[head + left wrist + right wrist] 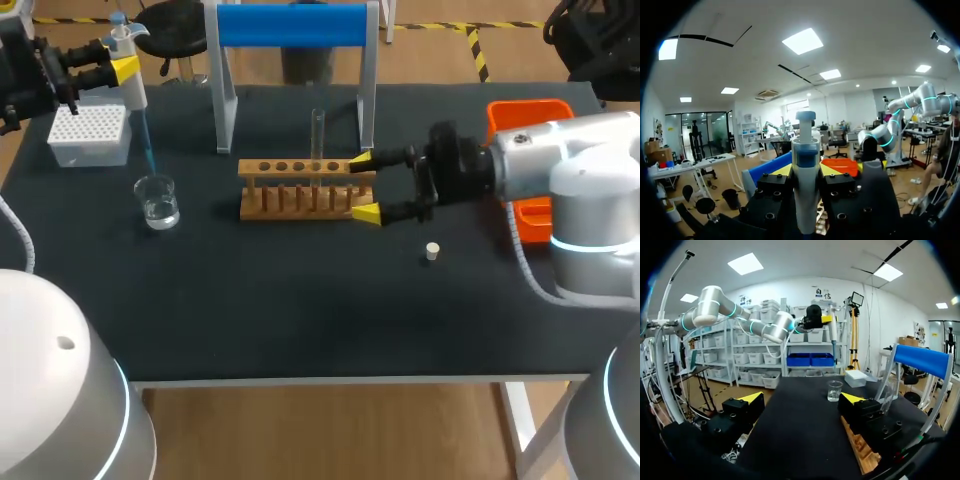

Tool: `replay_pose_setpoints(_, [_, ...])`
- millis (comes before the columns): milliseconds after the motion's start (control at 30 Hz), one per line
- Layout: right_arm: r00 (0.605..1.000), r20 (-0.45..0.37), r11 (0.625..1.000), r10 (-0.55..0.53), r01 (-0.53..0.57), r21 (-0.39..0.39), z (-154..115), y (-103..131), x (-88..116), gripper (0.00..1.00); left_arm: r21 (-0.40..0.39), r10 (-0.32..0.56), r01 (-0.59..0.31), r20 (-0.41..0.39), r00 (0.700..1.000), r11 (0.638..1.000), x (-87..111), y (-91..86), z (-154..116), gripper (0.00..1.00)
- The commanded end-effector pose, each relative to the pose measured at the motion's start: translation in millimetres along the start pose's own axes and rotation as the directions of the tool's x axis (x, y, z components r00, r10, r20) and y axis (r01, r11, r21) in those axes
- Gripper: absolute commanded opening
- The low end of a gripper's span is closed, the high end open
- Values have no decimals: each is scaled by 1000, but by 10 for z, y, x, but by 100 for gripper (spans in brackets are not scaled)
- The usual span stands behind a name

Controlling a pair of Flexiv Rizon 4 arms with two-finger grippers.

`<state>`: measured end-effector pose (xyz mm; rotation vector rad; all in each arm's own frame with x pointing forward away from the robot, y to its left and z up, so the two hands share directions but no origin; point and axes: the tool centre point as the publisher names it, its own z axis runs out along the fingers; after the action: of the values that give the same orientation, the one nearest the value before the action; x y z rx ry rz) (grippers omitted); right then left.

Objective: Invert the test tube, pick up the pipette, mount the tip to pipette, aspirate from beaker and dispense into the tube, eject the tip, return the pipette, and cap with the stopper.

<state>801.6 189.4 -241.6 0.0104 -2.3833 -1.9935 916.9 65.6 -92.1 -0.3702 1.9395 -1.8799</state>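
1. Head view: the worktop (300,310) is a dark, matt surface.
2. The left hand (122,68) is clamped on the white pipette (131,85) from two sides, above the worktop's far left corner. The left wrist view shows its white barrel with a blue collar, upright between black finger blocks.
3. A slim, translucent blue tip (146,145) is mounted on the pipette and points down over the beaker (158,200). The beaker is clear glass with a little clear liquid in it.
4. A white tip box (90,135) with a perforated top sits just behind the beaker.
5. A wooden rack (305,187) with round holes along its top rail stands mid-worktop. The clear test tube (318,132) stands upright in it.
6. The right hand (365,187) is spread wide and holds nothing. Its yellow tips flank the rack's right end; contact cannot be determined.
7. The stopper (432,251), small, pale and cylindrical, lies on bare worktop near the right hand and apart from the rack.
8. A white stand (290,25) with a blue bar is behind the rack. An orange tray (528,112) is partly hidden by the right arm.
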Motion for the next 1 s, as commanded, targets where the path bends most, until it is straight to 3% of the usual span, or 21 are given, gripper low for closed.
replay_pose_setpoints(33, [998, 57, 999, 5, -7, 35, 234, 54, 76, 100, 1, 1, -1, 0, 1000, 1000, 3, 3, 1, 0])
replay_pose_setpoints(267, [996, 90, 996, -1, -7, 90, 662, 95, 87, 100, 1, 1, -1, 0, 1000, 1000, 3, 3, 1, 0])
replay_pose_setpoints(633, [998, 60, 992, -4, -4, 127, 1432, 198, 75, 100, 1, 1, -1, 0, 1000, 1000, 3, 3, 1, 0])
replay_pose_setpoints(1000, [993, 115, 982, -3, -19, 188, 1889, 152, 8, 100, 1, 1, -1, 0, 1000, 1000, 3, 3, 1, 0])
